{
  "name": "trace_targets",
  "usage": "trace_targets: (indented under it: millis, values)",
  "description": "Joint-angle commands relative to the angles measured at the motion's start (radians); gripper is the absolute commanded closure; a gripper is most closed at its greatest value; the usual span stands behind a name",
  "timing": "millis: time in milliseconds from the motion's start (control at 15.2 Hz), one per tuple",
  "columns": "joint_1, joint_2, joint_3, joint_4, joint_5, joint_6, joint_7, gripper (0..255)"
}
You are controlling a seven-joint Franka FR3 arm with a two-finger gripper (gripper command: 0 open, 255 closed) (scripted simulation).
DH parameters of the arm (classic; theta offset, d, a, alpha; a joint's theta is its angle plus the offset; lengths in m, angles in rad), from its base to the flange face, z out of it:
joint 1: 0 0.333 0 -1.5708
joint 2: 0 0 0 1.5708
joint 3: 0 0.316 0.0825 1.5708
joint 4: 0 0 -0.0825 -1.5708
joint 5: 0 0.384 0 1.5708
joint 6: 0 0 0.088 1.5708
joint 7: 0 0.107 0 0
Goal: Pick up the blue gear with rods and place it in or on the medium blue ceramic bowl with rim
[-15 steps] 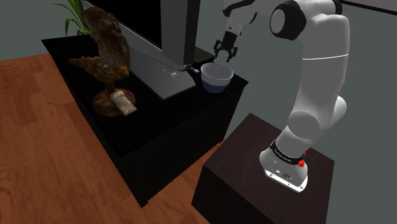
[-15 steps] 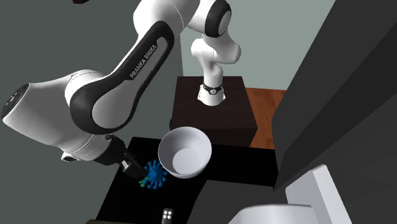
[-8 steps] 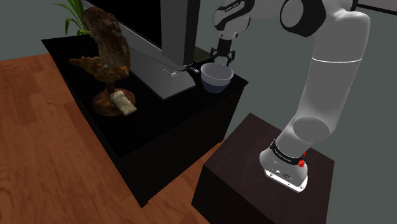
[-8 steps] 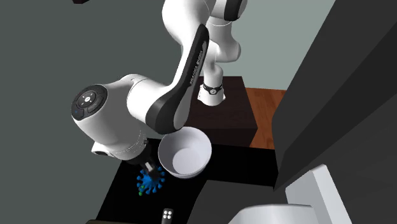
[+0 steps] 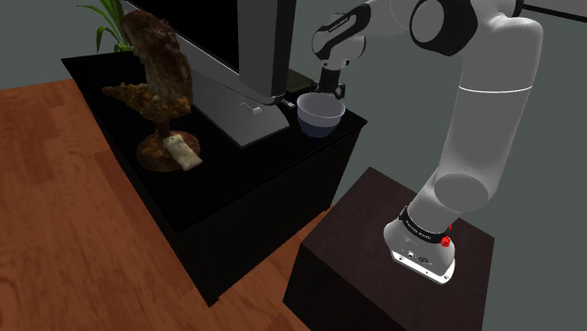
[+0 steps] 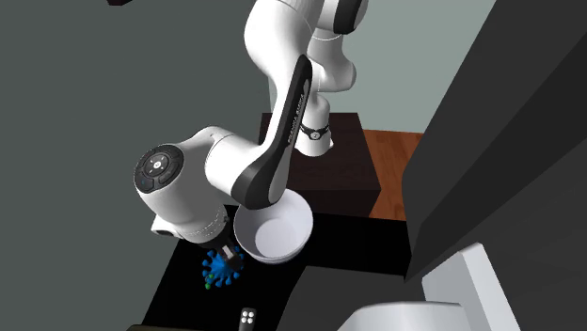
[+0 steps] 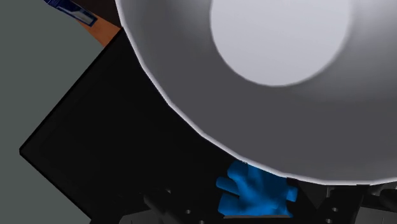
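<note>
The blue gear with rods (image 6: 221, 272) lies on the black cabinet top (image 6: 183, 282), close beside the bowl (image 6: 274, 226). The bowl is white inside and bluish-grey outside (image 5: 320, 115), and it is upright. My black gripper (image 6: 226, 253) points down right over the gear, on the side of the bowl away from the stand (image 5: 328, 90). In the wrist view the gear (image 7: 254, 195) sits between my two fingers, which stand apart, gripper (image 7: 254, 207) open. The bowl's rim (image 7: 191, 121) looms just past the gear. The gear's lower part is hidden.
A big dark screen on a grey foot (image 5: 252, 66) stands beside the bowl. A brown sculpture (image 5: 160, 85) and a plant (image 5: 108, 23) are further along the cabinet. A small remote (image 6: 247, 318) lies near the gear. The cabinet edge (image 7: 70, 108) runs close by.
The arm swung over and lowered the gripper from beside the gear to right above it, near the bowl. The gear has shifted slightly; the bowl has stayed in place.
</note>
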Motion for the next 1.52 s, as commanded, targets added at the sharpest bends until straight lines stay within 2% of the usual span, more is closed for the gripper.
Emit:
trace_targets:
  millis: [0,330,396,990,1452]
  values:
    - [0.000,0.001,0.000,-0.002,0.001,0.004,-0.001,0]
    - [0.000,0.001,0.000,-0.002,0.001,0.004,-0.001,0]
    - [0.000,0.001,0.000,-0.002,0.001,0.004,-0.001,255]
    - [0.000,0.001,0.000,-0.002,0.001,0.004,-0.001,255]
    - [0.008,-0.047,-0.011,0.032,-0.026,-0.073,0.017,255]
